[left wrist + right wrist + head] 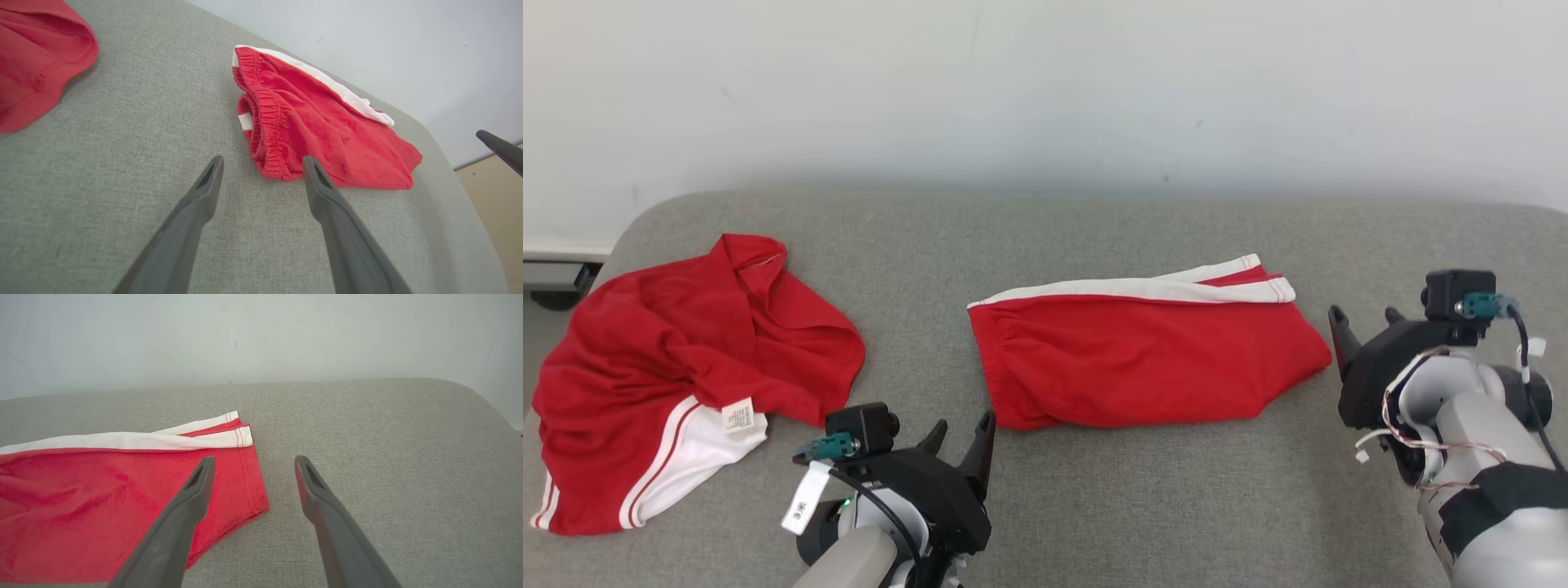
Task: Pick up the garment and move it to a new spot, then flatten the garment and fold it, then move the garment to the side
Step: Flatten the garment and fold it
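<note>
Left gripper (965,425): you have it spread wide, empty, just beside the waistband.
Right gripper (1364,314): wide open too, empty, by the leg hem.
Shorts (1143,359): folded flat, mid-cushion (1094,506).
Red garment (686,359): crumpled, well left.

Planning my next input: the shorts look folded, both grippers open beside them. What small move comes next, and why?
The shorts lie folded flat; the left gripper stands open at the waistband, the right gripper open at the leg hem, neither holding cloth. So probably lower both onto those ends and pinch: gripping both ends should keep the fold while shifting it aside.
</note>
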Controlling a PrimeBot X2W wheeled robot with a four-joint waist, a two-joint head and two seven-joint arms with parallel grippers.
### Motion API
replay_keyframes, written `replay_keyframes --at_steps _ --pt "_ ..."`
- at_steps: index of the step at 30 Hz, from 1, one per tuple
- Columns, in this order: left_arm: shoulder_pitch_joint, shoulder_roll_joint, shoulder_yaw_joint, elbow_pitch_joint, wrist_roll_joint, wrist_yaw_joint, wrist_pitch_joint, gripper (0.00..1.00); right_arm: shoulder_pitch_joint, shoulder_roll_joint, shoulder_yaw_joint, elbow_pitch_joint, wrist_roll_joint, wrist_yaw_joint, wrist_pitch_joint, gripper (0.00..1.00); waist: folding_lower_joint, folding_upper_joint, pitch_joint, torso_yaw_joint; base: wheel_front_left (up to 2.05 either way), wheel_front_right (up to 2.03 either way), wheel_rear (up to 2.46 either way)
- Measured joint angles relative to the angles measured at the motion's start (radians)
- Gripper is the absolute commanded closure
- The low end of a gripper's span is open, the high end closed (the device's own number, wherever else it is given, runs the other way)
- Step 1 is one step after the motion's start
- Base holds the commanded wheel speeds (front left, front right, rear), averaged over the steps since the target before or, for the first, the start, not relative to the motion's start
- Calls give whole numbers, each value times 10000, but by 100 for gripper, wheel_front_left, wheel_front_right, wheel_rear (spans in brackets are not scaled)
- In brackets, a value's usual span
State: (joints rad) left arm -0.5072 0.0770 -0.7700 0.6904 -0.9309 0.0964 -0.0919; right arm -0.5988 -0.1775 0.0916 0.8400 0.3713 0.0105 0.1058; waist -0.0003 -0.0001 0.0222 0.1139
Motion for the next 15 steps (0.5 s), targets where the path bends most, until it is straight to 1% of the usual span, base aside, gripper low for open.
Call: replay_keyframes --at_steps 5,10,15 --pt "89 44 -209 -186 257 4 167 0 214 29 -81 -29 75 -15 88 0 1 -1 -3 -104 0 0 0" --pt "-7 -40 -334 -318 422 19 290 0 209 -44 -299 -38 328 -33 196 0 2 -1 345 -58 0 0 0" --pt "-556 -75 -596 -410 688 82 393 0 158 -163 -545 -2 477 -111 384 0 4 1 786 85 0 0 0"
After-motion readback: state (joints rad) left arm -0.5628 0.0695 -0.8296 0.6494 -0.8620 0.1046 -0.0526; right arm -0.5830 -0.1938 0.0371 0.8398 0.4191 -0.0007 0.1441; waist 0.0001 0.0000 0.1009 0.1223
